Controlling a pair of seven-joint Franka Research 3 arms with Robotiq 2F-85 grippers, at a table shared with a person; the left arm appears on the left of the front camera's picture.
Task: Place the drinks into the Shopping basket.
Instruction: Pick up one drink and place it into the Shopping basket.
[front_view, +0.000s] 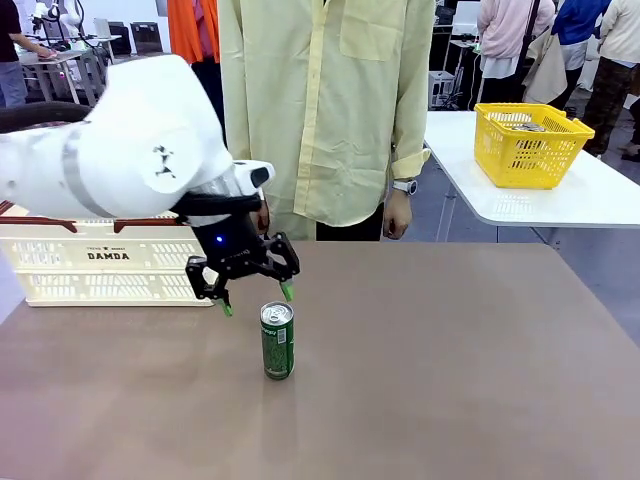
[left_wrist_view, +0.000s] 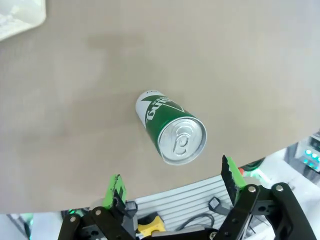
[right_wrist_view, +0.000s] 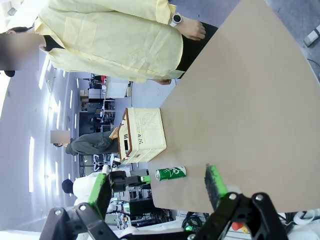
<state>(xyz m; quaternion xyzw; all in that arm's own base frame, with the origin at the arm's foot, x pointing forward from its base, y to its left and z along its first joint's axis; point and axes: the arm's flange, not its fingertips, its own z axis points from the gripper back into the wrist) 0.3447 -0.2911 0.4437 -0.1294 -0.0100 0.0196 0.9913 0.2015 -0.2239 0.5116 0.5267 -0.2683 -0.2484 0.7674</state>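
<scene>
- At the table's far left edge sat the Shopping basket (front_view: 100, 265), cream-white and slatted, with dark rim handles. The front view did not show what lay inside it.
- Just right of it, the left gripper (front_view: 257, 300) hung above the table (front_view: 450, 360), spread wide and holding nothing, with its green pads pointing down.
- Right below it, and slightly nearer the robot, stood a single green can (front_view: 277, 342). It was upright with its silver top up, so its long axis ran vertical. It was near the basket but outside it.
- In the left wrist view the can (left_wrist_view: 170, 127) sat just ahead of the fingertips (left_wrist_view: 116, 184), roughly centred across the gap. It touched neither pad, and the gap looked wider than the can.
- The coming move turned on that relation, in my judgement. With the can beneath and just ahead of the open fingers, a short descent would straddle it from the sides. A skewed approach could tip so slim a can.
- Behind the table's middle stood a person (front_view: 320, 100), arms hanging, clear of the can.
- Farther right, on another table, was a yellow mesh basket (front_view: 528, 145), which was not the task's basket.
- The right gripper (right_wrist_view: 156, 172) was likewise wide open and empty, well apart from the can, so the left arm was plainly the nearer one.
</scene>
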